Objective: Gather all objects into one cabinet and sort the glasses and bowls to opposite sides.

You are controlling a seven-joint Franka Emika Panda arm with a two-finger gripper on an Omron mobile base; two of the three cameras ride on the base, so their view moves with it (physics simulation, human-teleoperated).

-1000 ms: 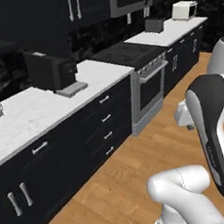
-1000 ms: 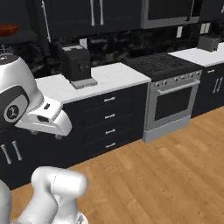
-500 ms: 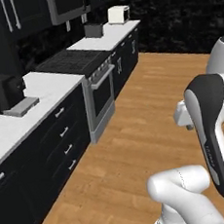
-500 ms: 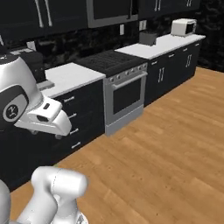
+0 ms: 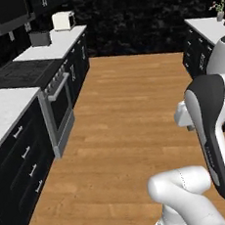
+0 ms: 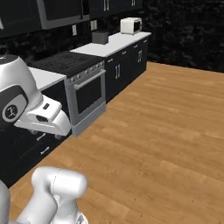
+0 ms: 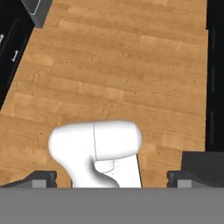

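Observation:
The glasses and the bowls are out of view. Black wall cabinets (image 6: 107, 6) with white handles run along the top of the right base view; I cannot tell whether one of them is the cabinet of the task. My gripper (image 7: 114, 178) points down at the wooden floor. Its two dark fingertips (image 7: 41, 177) stand far apart, open, with nothing held between them. In the right base view my hand (image 6: 46, 118) hangs at the left, in front of the dark lower units, well above the floor.
A stove with an oven (image 5: 54, 98) sits in the left counter run, with a drawer unit (image 5: 21, 158) nearer me. Beyond the stove are a dark toaster (image 5: 40, 38) and a white microwave (image 5: 64, 20). Another counter with a plant (image 5: 219, 10) is at the right. Wooden floor (image 5: 134, 112) lies between.
The whole picture has swung right along the counter, so the camera has moved. The coffee machine has left the frame and the far counter has come in. The arm's pose and the open gripper are unchanged.

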